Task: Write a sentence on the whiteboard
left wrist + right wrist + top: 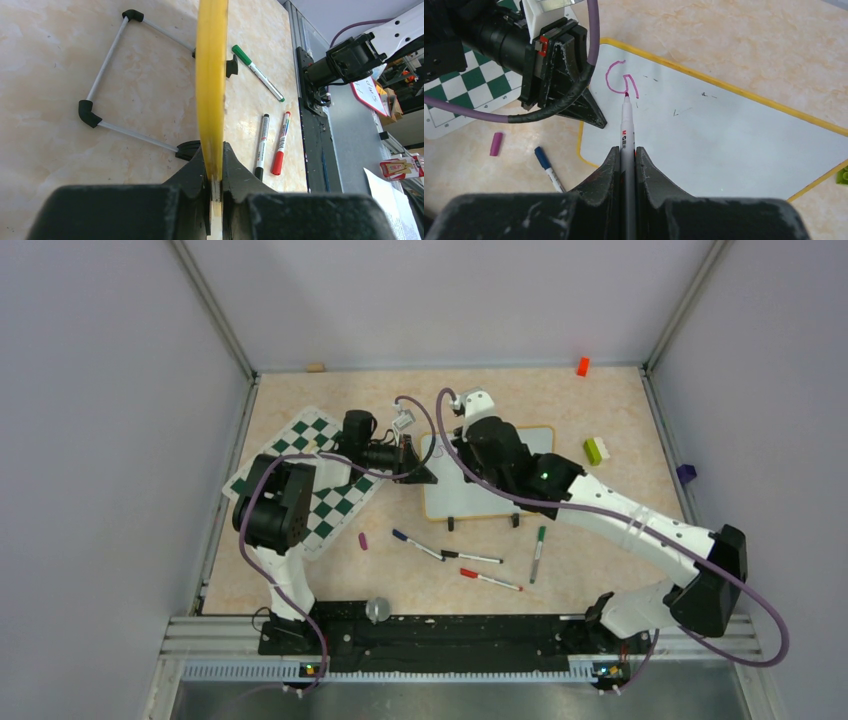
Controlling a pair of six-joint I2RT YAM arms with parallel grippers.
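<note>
The whiteboard (470, 502) lies mid-table, its white face (724, 140) ringed by a yellow frame. My left gripper (425, 472) is shut on its left edge; in the left wrist view the yellow frame (211, 85) runs edge-on between the closed jaws (215, 172). My right gripper (455, 448) hovers over the board's upper left, shut (626, 150) on a white marker (626, 125). The marker's tip touches the board at a purple stroke shaped like a "G" (616, 80). That single letter is all of the sentence that shows.
A green-and-white chessboard mat (310, 465) lies left of the board. Blue (415, 545), black (470, 557), red (490, 580) and green (538, 552) markers and a purple cap (363, 540) lie in front. Blocks sit at the right (597, 450) and back (582, 366).
</note>
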